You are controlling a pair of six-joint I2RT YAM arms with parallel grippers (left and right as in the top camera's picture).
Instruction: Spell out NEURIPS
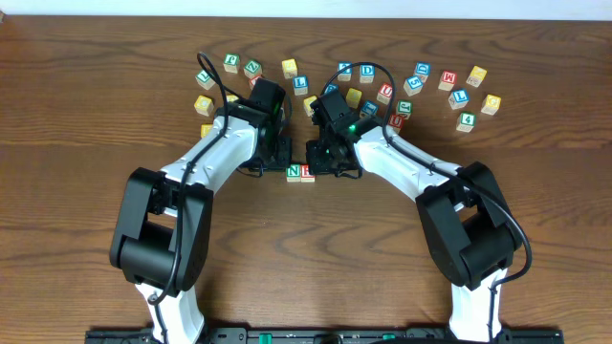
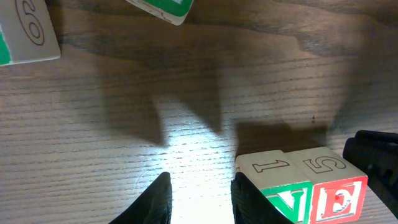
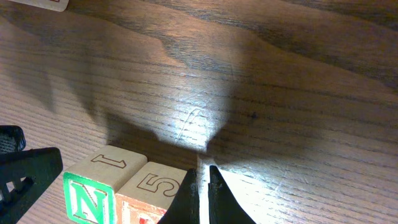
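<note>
Two of the seven letters are placed: the N cube (image 1: pixel 294 173) and the E cube (image 1: pixel 307 174) sit side by side, touching, at the near centre of the bench (image 1: pixel 76 143), N on the left. By our judgement U, R, I, P and S have yet to be set to the right of the E, so the word is under a third complete. We expect those letters to be among the loose cubes (image 1: pixel 367 73) scattered along the far side, though most faces are too small to read from overhead. The left tool (image 2: pixel 199 196) hovers just left of the N cube (image 2: pixel 280 186) with its fingers apart and nothing between them. The right tool (image 3: pixel 200 193) sits just right of the E cube (image 3: pixel 152 193) with its fingers pressed almost together, gripping nothing. The cubes are pale, smooth wood with slightly rounded edges. The upper faces carry thin outlined digits (1 on the N cube, 5 on the E cube), and the letter faces are printed inside coloured frames, green for N and red for E. The bench is dark wood with a fine straight grain, matte apart from one bright patch under the wrist lights.
</note>
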